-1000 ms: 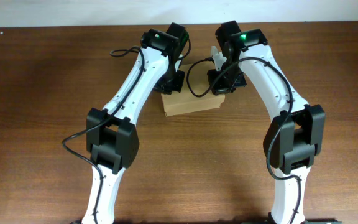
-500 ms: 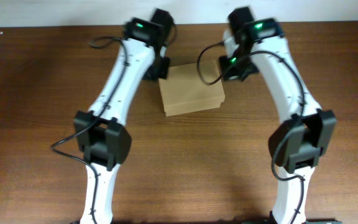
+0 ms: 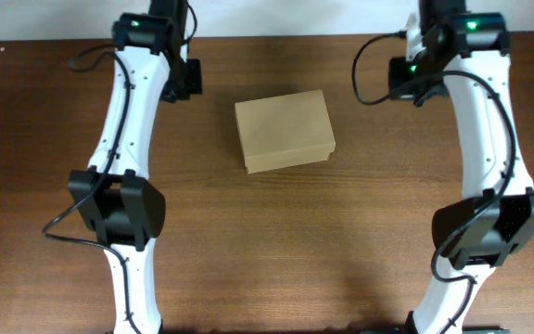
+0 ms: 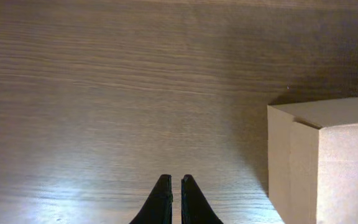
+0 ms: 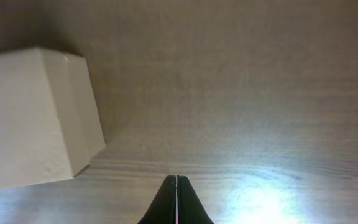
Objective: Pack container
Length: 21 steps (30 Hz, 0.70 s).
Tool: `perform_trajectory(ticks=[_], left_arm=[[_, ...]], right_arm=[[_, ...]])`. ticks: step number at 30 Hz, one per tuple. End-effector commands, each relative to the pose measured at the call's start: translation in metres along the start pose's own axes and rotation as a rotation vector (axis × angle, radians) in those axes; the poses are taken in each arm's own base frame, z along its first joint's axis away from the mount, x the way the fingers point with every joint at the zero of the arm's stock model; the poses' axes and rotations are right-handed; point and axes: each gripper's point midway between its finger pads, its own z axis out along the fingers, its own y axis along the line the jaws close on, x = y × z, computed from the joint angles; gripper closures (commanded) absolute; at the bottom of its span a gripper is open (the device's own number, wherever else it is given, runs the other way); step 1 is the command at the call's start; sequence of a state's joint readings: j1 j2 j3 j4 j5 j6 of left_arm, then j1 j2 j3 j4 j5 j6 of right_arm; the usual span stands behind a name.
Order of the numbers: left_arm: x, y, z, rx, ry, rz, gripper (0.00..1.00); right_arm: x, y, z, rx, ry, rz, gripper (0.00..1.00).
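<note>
The container is a tan cardboard box with its lid down, lying on the wooden table in the middle of the overhead view. It shows at the right edge of the left wrist view and at the left of the right wrist view. My left gripper is shut and empty over bare wood, well left of the box. My right gripper is shut and empty over bare wood, well right of the box. In the overhead view the left wrist and right wrist sit near the table's far edge.
The dark wooden table carries only the box. A pale wall runs along its far edge. Both white arms reach from the front edge up the left and right sides.
Both grippers have drawn away from the box, the left one to the far left and the right one to the far right. The box now lies uncovered with its lid down.
</note>
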State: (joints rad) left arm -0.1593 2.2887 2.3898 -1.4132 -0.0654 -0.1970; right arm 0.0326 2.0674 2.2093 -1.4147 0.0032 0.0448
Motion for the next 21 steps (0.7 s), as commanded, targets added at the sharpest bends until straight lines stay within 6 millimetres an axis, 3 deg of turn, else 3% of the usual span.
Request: perform_trajectory(ticks=[1,8,16,21], left_arm=[[0.01,-0.017,0.01,0.063,0.033,0.039,0.93],[0.015,-0.035,0.033,0.094,0.039,0.068,0.92],[0.008,-0.051,0.036,0.109,-0.003,0.091,0.9],[0.01,-0.05,0.036,0.106,0.006,0.091,0.9]], right_arm=[[0.019,0.004,0.03,-0.005,0.093,-0.012,0.96],[0.052,0.028,0.067,-0.105,0.209,-0.023,0.96],[0.063,0.083,0.082,-0.173,0.21,-0.146,0.96],[0.073,0.102,0.096,-0.183,0.212,-0.191,0.96]])
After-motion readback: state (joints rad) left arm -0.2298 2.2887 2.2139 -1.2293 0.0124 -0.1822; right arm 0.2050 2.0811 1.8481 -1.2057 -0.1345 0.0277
